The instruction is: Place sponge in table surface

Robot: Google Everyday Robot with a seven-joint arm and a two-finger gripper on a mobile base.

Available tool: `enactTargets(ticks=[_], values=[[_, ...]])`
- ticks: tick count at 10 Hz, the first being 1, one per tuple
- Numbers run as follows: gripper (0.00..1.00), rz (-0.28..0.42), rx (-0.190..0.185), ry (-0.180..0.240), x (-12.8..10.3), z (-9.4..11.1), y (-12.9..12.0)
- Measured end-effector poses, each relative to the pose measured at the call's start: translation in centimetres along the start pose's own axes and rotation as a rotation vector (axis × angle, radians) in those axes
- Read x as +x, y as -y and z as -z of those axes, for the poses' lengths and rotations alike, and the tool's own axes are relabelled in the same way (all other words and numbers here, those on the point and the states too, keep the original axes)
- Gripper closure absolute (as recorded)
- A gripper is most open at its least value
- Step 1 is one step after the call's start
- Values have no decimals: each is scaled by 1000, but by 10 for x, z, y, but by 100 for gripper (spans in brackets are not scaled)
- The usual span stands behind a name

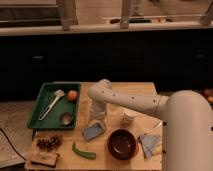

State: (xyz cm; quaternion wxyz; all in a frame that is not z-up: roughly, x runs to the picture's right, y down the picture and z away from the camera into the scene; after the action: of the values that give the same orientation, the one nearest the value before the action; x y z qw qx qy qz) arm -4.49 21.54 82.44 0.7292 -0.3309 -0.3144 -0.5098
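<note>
Apparently nearly done: sponge (94, 131) looks down on table (141, 89), pincer (98, 120) just above it; grip can't tell. Pull-back remains.

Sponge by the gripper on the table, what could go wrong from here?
The gripper sits right above the sponge, so lifting away could drag it along. The dark bowl and white cup stand close by; a sideways arm move might knock them.
</note>
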Motion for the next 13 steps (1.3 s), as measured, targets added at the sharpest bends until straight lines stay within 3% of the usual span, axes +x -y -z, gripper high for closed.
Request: enactTargets(ticks=[6,13], values=[[20,-7,-8,-27,9,14,4],[20,-24,12,-75,24,35,8]])
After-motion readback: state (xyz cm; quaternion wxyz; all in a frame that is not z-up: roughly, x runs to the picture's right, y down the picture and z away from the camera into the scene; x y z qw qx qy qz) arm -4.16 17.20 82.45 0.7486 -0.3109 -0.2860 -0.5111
